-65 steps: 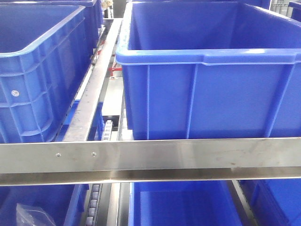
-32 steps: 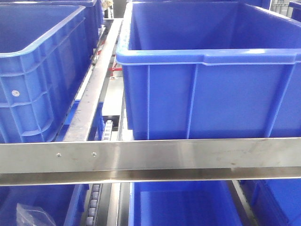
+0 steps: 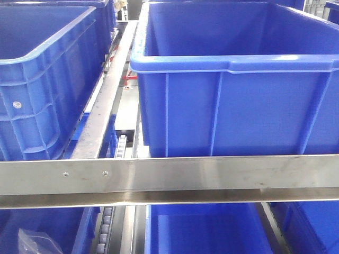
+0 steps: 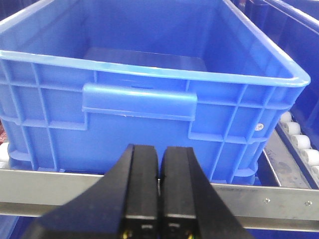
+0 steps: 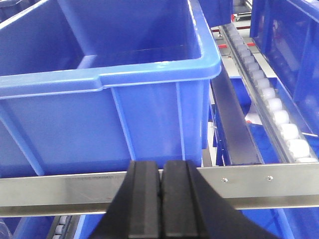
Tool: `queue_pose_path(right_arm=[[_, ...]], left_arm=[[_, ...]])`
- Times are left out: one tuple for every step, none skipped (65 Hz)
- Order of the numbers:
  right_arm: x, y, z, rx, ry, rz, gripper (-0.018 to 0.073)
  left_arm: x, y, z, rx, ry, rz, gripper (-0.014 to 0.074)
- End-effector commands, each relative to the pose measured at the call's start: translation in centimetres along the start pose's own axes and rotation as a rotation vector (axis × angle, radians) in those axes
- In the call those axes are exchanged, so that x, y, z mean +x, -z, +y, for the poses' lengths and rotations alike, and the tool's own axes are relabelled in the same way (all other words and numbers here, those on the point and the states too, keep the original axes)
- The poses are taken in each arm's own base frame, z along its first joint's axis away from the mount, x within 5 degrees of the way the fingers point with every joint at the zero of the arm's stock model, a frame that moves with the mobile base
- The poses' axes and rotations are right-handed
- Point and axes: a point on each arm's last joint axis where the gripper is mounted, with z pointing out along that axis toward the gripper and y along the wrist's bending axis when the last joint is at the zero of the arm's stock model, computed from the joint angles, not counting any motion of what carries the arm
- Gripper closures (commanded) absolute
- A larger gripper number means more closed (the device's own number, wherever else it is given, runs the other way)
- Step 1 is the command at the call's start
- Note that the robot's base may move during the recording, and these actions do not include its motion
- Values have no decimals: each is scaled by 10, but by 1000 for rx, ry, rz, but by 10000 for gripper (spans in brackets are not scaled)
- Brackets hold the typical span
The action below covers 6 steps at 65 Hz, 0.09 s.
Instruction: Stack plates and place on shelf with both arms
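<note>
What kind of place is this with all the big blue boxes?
Probably a warehouse or factory storeroom. Big blue plastic crates sit on a steel shelf with white roller rails, the kind that lets boxes slide along. No plates are in view.

Two crates sit side by side on the shelf [image 3: 159, 177], the left crate [image 3: 47, 79] and right crate [image 3: 238, 90] behind its front beam, a roller rail [image 3: 121, 148] between them.

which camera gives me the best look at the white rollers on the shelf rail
The right wrist view: the rollers run in a long bright row beside the blue crate. The left wrist view catches a few at its edge; the front view shows a short dim strip.
</note>
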Motion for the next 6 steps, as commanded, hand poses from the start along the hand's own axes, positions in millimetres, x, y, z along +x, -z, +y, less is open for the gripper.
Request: queue_pose_path(right_arm=[[-9,2,2,-22,6,-105,539],[-9,2,2,-22,6,-105,539],[-9,2,2,-22,6,-105,539],[-9,2,2,-22,6,-105,539],[-9,2,2,-22,6,-105,539],[-9,2,2,-22,6,-105,539]], left_arm=[[-8,2,0,2,4,-104,510],[-8,2,0,2,4,-104,510],[-8,2,0,2,4,-104,510],[-8,2,0,2,4,-104,510],[-8,2,0,2,4,-104,510],[-8,2,0,2,4,-104,510]])
